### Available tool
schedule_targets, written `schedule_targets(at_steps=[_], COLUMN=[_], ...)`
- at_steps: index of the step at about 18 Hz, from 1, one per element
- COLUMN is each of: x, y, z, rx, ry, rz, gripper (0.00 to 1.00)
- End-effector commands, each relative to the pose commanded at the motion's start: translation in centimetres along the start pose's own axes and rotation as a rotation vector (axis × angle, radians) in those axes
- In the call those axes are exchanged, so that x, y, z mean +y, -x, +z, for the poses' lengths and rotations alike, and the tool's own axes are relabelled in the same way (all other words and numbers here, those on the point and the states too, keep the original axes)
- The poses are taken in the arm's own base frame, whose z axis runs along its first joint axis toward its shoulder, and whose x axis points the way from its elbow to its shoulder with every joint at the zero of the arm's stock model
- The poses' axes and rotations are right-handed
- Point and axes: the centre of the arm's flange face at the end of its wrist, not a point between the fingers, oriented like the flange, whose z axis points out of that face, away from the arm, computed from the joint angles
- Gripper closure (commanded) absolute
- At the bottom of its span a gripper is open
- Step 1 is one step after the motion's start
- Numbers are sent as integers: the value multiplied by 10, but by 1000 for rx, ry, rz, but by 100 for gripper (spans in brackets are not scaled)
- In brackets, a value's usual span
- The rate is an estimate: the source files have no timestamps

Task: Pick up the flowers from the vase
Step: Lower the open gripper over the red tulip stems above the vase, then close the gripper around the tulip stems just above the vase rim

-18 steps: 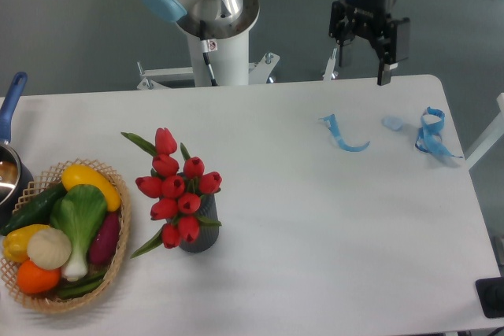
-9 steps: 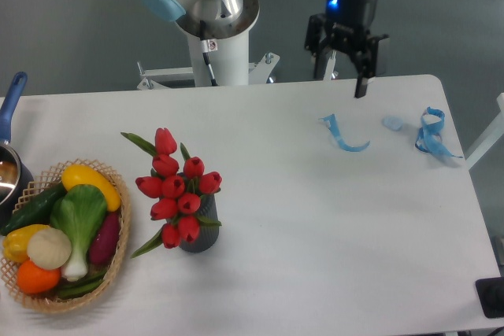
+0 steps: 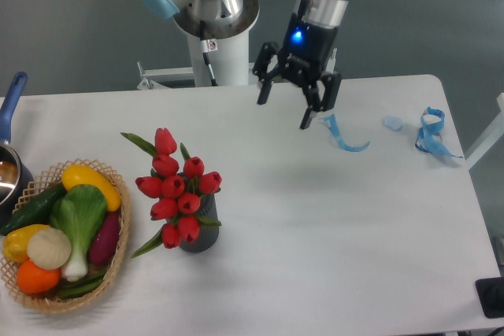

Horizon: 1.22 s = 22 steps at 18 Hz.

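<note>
Hovering tilted, jaws spread, above table (image 3: 331,218)

Pretty bright, even overhead light here, white table (image 3: 331,226) a bit washed out with only soft faint shadows under the vase (image 3: 198,230) and basket (image 3: 118,261), the gripper (image 3: 283,112) slightly motion-blurred, everything else reasonably sharp, the grey floor at the far side dimmer.

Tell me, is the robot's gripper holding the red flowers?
No, the gripper hangs open and empty above the table, while the flowers sit in the vase off to its left.
</note>
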Motion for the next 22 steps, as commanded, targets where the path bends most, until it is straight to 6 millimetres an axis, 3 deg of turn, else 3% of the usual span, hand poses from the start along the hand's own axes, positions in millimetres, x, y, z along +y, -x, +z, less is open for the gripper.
schedule_targets(at_steps=[3,13,22], x=[-14,-29,-28], y=[-7,-18,-6], z=[20,80,109], rx=[50,158,184], ry=[-50,-167,-221], rz=[21,68,39], gripper=[0,0,0])
